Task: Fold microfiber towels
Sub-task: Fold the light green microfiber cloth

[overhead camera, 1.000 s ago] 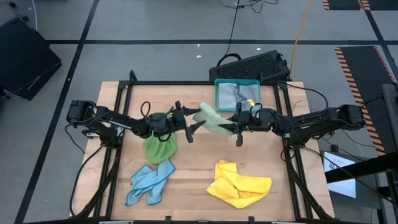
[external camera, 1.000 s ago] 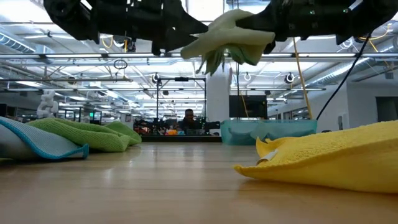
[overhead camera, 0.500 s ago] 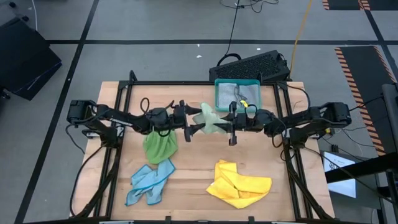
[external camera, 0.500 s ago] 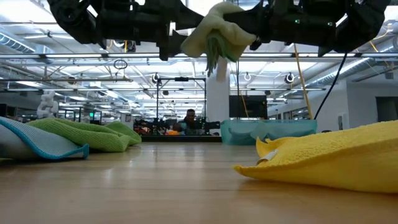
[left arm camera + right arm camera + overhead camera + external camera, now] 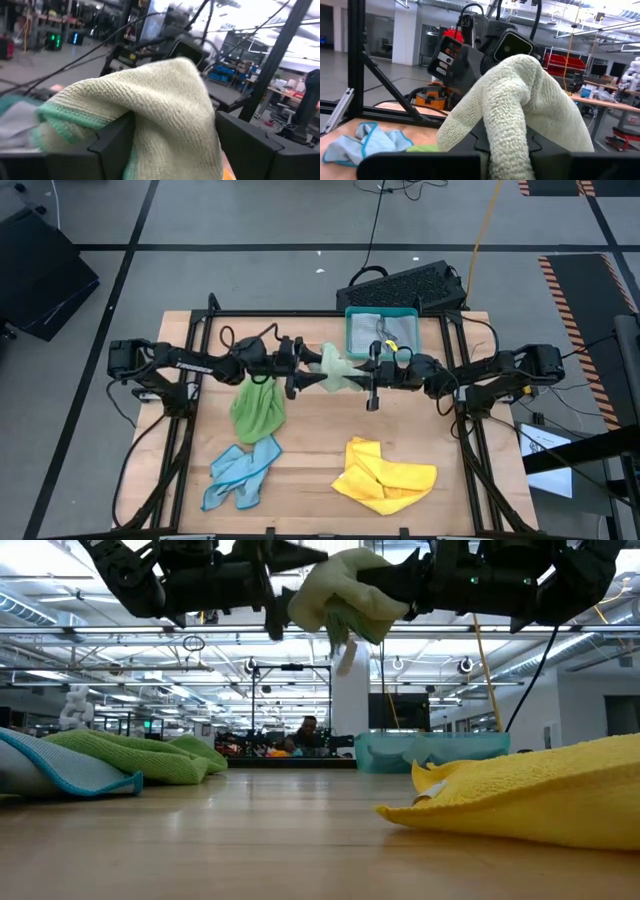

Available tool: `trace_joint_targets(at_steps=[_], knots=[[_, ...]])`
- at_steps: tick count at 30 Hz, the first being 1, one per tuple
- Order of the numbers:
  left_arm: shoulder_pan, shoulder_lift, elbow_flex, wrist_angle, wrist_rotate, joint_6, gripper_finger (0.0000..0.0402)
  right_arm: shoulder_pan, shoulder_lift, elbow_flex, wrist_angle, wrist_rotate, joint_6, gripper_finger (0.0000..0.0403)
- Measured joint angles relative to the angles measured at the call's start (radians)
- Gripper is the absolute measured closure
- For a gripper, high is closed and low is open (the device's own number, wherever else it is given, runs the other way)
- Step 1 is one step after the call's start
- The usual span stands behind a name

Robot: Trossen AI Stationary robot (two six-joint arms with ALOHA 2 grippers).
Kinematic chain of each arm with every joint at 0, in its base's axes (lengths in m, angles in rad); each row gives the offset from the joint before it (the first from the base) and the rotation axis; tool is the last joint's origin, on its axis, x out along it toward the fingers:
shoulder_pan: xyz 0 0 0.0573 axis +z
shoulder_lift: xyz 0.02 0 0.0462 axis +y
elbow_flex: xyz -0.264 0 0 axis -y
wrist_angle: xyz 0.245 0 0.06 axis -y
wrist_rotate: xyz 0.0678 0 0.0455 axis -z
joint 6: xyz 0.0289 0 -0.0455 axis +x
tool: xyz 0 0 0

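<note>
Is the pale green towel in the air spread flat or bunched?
Bunched. The pale green towel hangs crumpled above the table between the left tool and right tool, draped over itself in both wrist views.

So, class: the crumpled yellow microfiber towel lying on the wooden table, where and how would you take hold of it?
Probably grip the crumpled yellow microfiber towel at its upturned corner facing the table's middle, coming from above. In the low view that corner lifts off the wooden table, so a tool could pinch one layer there rather than the bunched middle.

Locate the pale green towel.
High view: the pale green towel hangs above the table's middle, between the left gripper and right gripper, just in front of the teal tray.
</note>
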Motion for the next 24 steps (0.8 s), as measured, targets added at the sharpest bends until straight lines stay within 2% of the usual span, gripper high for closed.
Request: trace_joint_targets(at_steps=[4, 11, 19, 24], knots=[[0.019, 0.0, 0.0, -0.039, 0.018, -0.005, 0.0131, -0.002, 0.0, 0.0, -0.006, 0.0, 0.0, 0.0383], [-0.004, -0.012, 0.001, -0.043, 0.022, -0.002, 0.0112, -0.002, 0.0, 0.0, -0.008, 0.0, 0.003, 0.0383], [-0.033, -0.012, 0.001, -0.072, -0.041, -0.003, 0.0073, -0.002, 0.0, 0.0, -0.016, 0.004, 0.007, 0.0383], [-0.041, -0.012, 0.001, -0.06, -0.059, -0.005, 0.0066, -0.002, 0.0, 0.0, -0.011, 0.004, 0.007, 0.0383]])
